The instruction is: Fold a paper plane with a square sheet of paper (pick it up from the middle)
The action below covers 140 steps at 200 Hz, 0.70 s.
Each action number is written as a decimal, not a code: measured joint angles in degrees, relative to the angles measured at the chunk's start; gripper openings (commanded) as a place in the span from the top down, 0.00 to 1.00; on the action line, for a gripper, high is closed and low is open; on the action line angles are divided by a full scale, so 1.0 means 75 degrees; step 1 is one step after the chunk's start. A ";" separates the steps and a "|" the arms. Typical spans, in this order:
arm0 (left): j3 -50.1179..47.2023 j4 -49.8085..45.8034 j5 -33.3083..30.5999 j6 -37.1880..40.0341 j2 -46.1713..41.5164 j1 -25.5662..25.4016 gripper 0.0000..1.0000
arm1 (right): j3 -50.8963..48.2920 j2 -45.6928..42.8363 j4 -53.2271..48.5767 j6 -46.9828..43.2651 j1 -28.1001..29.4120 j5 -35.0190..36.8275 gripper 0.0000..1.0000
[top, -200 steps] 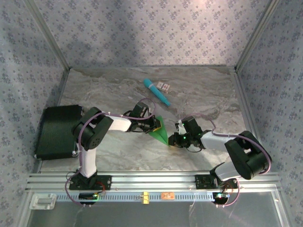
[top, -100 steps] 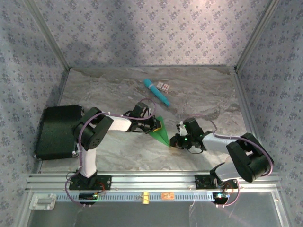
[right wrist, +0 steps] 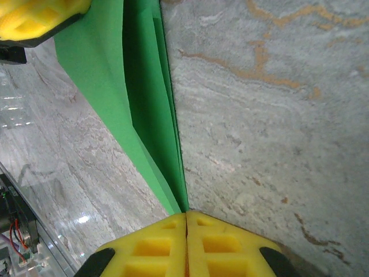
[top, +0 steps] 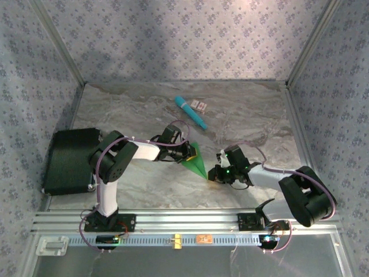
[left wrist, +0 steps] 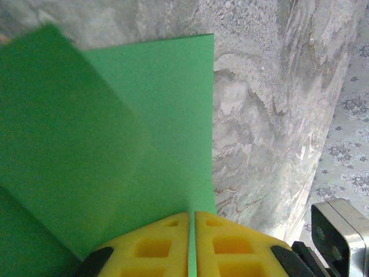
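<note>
Two end effectors [left wrist: 191, 222] [right wrist: 186, 220], paper plane [top: 196, 163] pinched between

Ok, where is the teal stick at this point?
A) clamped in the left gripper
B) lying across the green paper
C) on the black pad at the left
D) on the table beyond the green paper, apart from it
D: the teal stick lies on the table on the far side of the paper plane, with bare marble between the two.
</note>
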 measured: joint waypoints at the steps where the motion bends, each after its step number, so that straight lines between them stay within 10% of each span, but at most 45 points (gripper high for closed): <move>1: 0.0000 0.0000 0.0003 0.0000 0.0000 0.0000 0.89 | 0.0000 -0.0003 0.0000 0.0003 0.0000 0.0000 0.91; 80: 0.0000 0.0044 0.0020 0.0061 0.0026 0.0035 0.90 | 0.0478 -0.1343 -0.1422 -0.0041 0.0000 0.0131 0.97; 140: 0.0000 0.0047 0.0023 0.0090 0.0029 0.0044 0.90 | 0.2072 0.0525 -0.1131 -0.0213 0.0350 -0.0102 0.99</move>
